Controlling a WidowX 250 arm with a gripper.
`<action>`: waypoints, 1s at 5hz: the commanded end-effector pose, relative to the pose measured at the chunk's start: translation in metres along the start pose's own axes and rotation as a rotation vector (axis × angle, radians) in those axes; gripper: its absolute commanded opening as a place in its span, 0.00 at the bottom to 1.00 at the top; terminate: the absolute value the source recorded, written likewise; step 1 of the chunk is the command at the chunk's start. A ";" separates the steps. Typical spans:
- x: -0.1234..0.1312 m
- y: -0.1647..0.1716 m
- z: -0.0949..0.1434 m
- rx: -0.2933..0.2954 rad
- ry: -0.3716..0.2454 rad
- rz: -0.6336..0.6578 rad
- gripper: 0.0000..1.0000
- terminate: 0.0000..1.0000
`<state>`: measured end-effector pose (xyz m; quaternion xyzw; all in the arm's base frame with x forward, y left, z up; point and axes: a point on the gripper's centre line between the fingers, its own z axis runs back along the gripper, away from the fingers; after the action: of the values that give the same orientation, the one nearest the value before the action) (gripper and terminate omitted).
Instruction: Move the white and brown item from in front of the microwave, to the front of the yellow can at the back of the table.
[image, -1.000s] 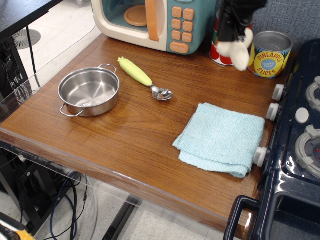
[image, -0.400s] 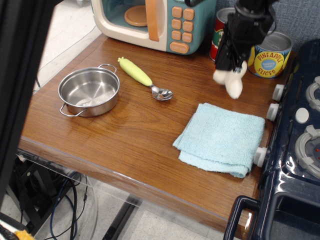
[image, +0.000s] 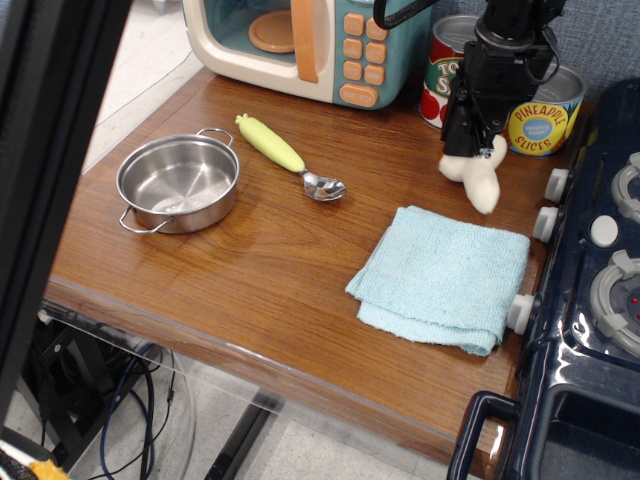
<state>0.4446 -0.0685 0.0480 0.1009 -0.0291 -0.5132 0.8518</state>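
My black gripper (image: 468, 148) is shut on the white and brown item (image: 480, 182), a toy mushroom. Only its cream-white part shows below the fingers; the brown cap is hidden. The mushroom hangs low over the table (image: 250, 270), at or just above the wood; I cannot tell if it touches. It is just in front and a little left of the yellow can (image: 541, 117) labelled Pineapple Slices at the back right. The microwave (image: 310, 40) stands at the back, left of the gripper.
A red can (image: 443, 68) stands behind the gripper, left of the yellow can. A folded light-blue cloth (image: 440, 275) lies just in front of the mushroom. A yellow-handled spoon (image: 285, 155) and a steel pot (image: 178, 182) are to the left. A dark blue toy stove (image: 590, 300) borders the right edge.
The gripper has come down with the mushroom from in front of the cans' tops to near the table, ending in front of the yellow can. A dark blurred bar now covers the left edge.
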 end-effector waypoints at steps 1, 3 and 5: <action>-0.014 0.002 0.033 0.050 -0.014 -0.001 1.00 0.00; -0.021 0.004 0.065 0.101 -0.050 -0.014 1.00 0.00; -0.037 -0.002 0.106 0.198 -0.133 -0.003 1.00 0.00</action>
<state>0.4229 -0.0609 0.1216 0.1350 -0.0970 -0.5246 0.8350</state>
